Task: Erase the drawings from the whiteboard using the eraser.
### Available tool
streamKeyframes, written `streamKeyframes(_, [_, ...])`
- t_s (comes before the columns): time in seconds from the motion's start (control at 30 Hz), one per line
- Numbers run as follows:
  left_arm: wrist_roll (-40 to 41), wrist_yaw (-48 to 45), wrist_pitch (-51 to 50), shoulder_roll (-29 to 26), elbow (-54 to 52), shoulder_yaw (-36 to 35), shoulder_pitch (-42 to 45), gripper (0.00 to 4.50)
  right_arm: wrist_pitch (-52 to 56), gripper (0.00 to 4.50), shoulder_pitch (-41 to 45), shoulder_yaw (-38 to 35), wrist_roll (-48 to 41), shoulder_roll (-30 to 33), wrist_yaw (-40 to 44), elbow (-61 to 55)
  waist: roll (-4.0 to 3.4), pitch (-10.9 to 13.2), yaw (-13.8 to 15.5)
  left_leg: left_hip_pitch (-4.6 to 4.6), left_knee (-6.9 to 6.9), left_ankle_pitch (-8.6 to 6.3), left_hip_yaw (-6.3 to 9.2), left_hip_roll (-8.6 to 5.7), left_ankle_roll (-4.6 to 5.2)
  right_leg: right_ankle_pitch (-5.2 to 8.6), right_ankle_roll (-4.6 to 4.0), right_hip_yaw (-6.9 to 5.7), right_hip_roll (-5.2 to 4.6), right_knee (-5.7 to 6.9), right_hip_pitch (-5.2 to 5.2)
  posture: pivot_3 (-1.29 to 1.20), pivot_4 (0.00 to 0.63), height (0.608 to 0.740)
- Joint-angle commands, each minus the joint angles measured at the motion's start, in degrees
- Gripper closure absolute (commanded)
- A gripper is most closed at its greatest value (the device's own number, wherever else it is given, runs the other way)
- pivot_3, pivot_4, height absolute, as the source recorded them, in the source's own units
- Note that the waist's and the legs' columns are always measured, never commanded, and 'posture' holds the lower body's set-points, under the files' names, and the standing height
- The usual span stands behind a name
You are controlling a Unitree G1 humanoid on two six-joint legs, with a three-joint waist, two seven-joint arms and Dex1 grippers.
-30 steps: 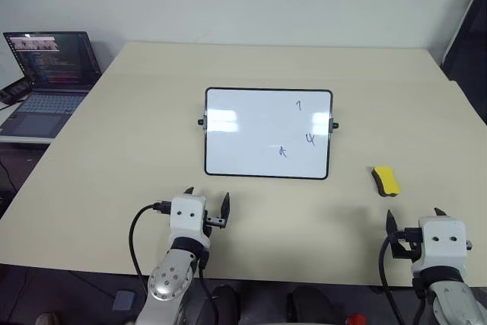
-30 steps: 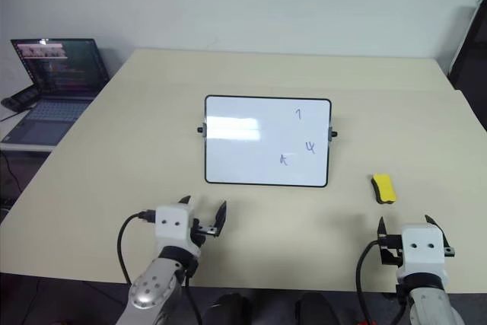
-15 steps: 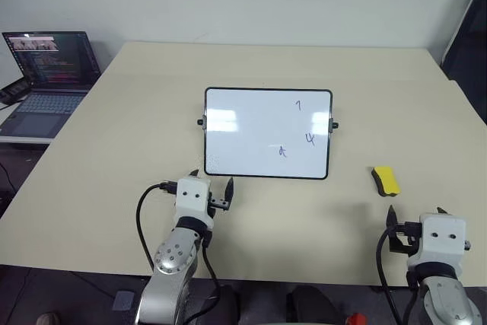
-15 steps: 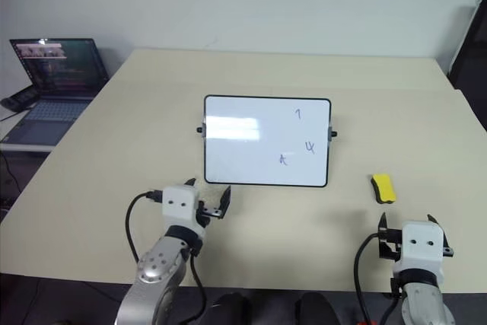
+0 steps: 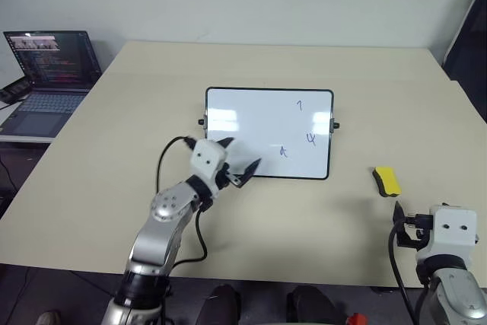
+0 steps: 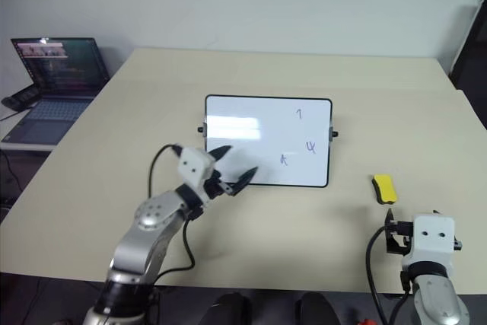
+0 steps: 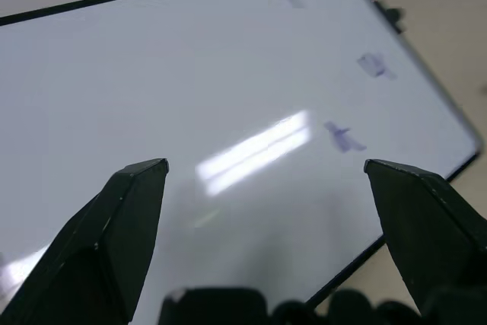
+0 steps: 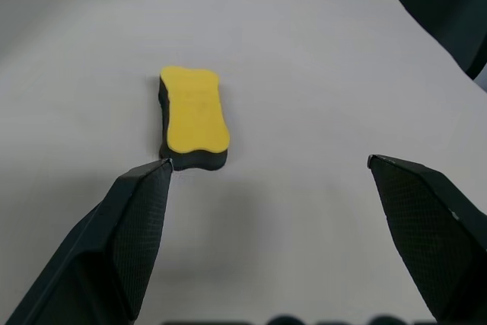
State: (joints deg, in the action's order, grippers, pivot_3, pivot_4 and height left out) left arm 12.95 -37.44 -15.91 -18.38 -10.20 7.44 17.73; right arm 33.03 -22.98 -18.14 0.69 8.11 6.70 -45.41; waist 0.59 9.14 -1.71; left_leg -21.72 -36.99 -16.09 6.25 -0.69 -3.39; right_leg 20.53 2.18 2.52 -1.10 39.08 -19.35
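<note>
Since a second ago, the left gripper (image 5: pixel 240 162) has swung up from the lower left to the bottom-left corner of the glossy white rectangular whiteboard (image 5: pixel 251 131) at frame centre, fingers spread wide and empty. Three thin blue-purple drawings (image 5: pixel 283 152) mark its right half. At lower right, the small yellow, black-bottomed eraser (image 5: pixel 386 180) lies on the beige table (image 5: pixel 114 142), ahead of the wide-open, empty right gripper (image 8: pixel 278 188).
</note>
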Motion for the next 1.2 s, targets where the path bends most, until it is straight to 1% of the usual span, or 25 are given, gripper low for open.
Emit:
streamKeyframes(0.03, [1.6,-7.2,1.2,-0.9,2.4,3.1,3.6,0.00,4.0,0.03,2.8,-2.8,-3.2,0.5,0.4,-2.6,-0.01,0.0,-0.1,0.01,0.00,0.00,-0.02,0.00,0.00,0.00,0.00,0.01,0.01,0.00,0.00,0.00,0.150,0.740])
streamKeyframes(0.17, [3.5,-14.5,1.5,-0.1,7.3,5.7,8.1,0.00,9.5,0.03,7.3,-5.4,-7.7,0.6,1.0,-2.5,-0.02,0.0,-0.2,0.01,0.00,0.00,-0.04,0.02,0.01,0.00,0.00,0.03,0.04,0.00,0.00,0.00,0.150,0.740])
streamKeyframes(0.33, [2.6,-23.2,5.5,0.6,14.7,9.6,12.5,0.00,16.1,0.03,13.7,-7.4,-11.5,3.0,1.6,0.0,-0.02,0.0,-0.1,-0.01,-0.02,0.00,-0.03,-0.01,0.02,0.00,0.00,0.01,0.05,0.00,0.00,0.00,0.150,0.740])
streamKeyframes(0.4, [1.8,-25.2,7.5,1.1,17.4,10.6,14.1,0.00,18.3,0.03,15.7,-7.5,-12.7,3.8,1.8,1.4,-0.02,0.0,-0.1,0.00,-0.03,0.00,-0.03,-0.04,0.03,0.00,0.00,0.01,0.06,0.01,0.00,0.00,0.150,0.740])
streamKeyframes(0.57, [-0.9,-28.5,13.7,2.3,24.0,12.8,16.0,0.00,19.7,0.03,17.9,-7.0,-14.4,4.6,2.2,4.7,-0.02,0.0,-0.1,-0.03,-0.02,0.00,-0.03,-0.02,0.03,0.00,0.00,0.02,0.06,0.00,-0.02,0.00,0.150,0.740])
streamKeyframes(0.67, [-3.1,-28.9,17.8,3.5,28.3,13.7,17.1,0.00,18.4,0.03,19.0,-6.2,-14.5,4.9,2.2,8.0,-0.02,0.0,-0.1,-0.03,-0.03,0.00,-0.03,-0.04,0.04,0.00,0.00,0.02,0.06,0.00,-0.02,0.00,0.150,0.740])
streamKeyframes(0.77, [-3.7,-29.1,19.1,5.0,30.1,13.8,18.0,0.00,16.2,0.03,19.9,-5.3,-14.1,5.1,2.2,11.8,-0.01,0.0,-0.1,-0.03,-0.04,0.00,-0.02,-0.05,0.05,0.00,0.00,0.02,0.06,0.01,-0.02,0.00,0.150,0.740])
streamKeyframes(1.0, [-4.7,-29.5,19.8,5.8,29.7,13.5,18.0,0.00,13.1,0.03,21.3,-4.5,-14.0,6.3,2.1,15.8,-0.02,0.0,-0.2,-0.05,-0.04,0.00,-0.03,-0.05,0.05,0.00,0.01,0.03,0.06,0.03,-0.04,0.00,0.150,0.740])
streamKeyframes(1.2, [-5.0,-29.3,19.2,6.1,29.0,13.4,17.8,0.00,11.7,0.03,23.0,-3.6,-14.1,5.9,1.6,18.5,-0.01,0.0,-0.2,-0.05,-0.04,0.01,-0.02,-0.05,0.06,0.00,0.01,0.02,0.06,0.04,-0.04,0.00,0.150,0.740])
